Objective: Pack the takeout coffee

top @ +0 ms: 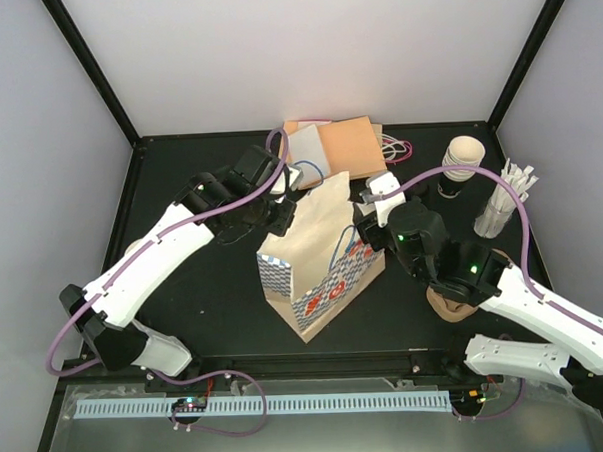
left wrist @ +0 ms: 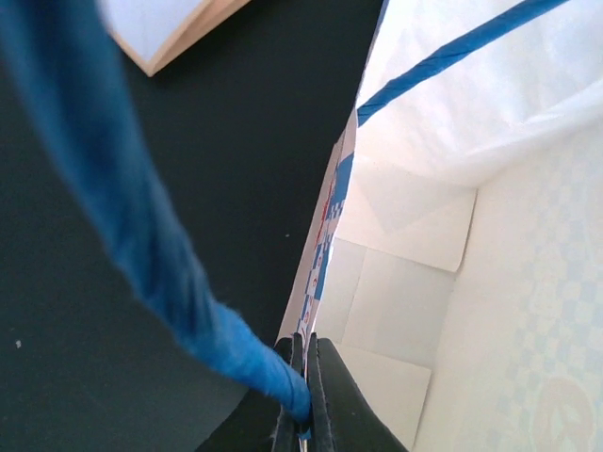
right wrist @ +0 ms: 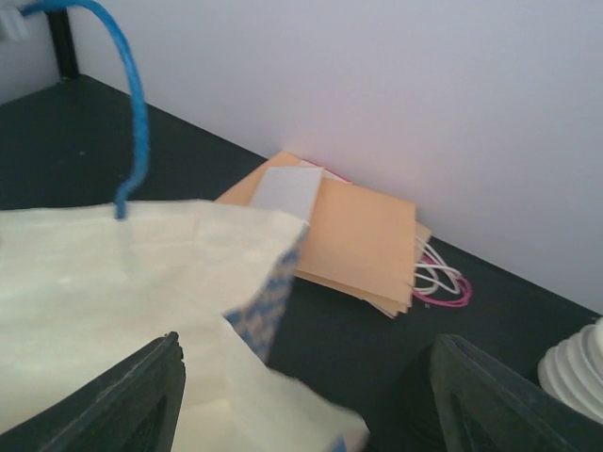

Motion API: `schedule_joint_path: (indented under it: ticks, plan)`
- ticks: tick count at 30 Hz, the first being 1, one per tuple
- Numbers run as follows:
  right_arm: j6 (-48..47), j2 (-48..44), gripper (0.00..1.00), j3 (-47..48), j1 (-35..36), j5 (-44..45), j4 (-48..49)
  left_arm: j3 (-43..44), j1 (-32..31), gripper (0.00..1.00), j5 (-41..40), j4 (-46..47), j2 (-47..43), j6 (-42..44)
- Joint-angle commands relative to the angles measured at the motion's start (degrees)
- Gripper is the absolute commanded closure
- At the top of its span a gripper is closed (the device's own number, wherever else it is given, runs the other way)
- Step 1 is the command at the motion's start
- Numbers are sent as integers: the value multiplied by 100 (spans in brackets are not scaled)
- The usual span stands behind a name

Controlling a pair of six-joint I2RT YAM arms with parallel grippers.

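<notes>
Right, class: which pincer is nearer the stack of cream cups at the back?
Right. The right pincer is open over the bag, with the cup stack just to its right; the left pincer is shut on the bag's opposite rim, farther away.

Spread claw (right wrist: 306, 405), paper bag (right wrist: 122, 282), flat bags (right wrist: 363, 240)

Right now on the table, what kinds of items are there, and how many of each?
Standing paper bag: 1
Pile of flat bags: 1
Stack of nested cups: 1
Bundle of white sticks: 1
Brown carrier, partly hidden: 1
Total: 5
</notes>
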Motion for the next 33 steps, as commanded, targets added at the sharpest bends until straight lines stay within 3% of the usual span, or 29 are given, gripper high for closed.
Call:
schedule_joint_path:
  ticks: [1,4,13,26,33]
  plan:
    - [222,-53,25,107,-43,915,-209,169,97,98,-684,-112,-220,-389]
    - [422,-145,24,155,-237,963,-330,102,209,98,-859,-100,-299,-505]
    - [989,-114,19,155,-983,-22,-635,-117,530,99,-1215,166,-808,-857]
    - [2099,26,18,84,-2533,-1280,-943,-621,1723,99,100,940,-1141,-1364]
    - [2218,46,17,-88,-2660,-1568,-851,-536,2217,98,423,1376,-850,-1474]
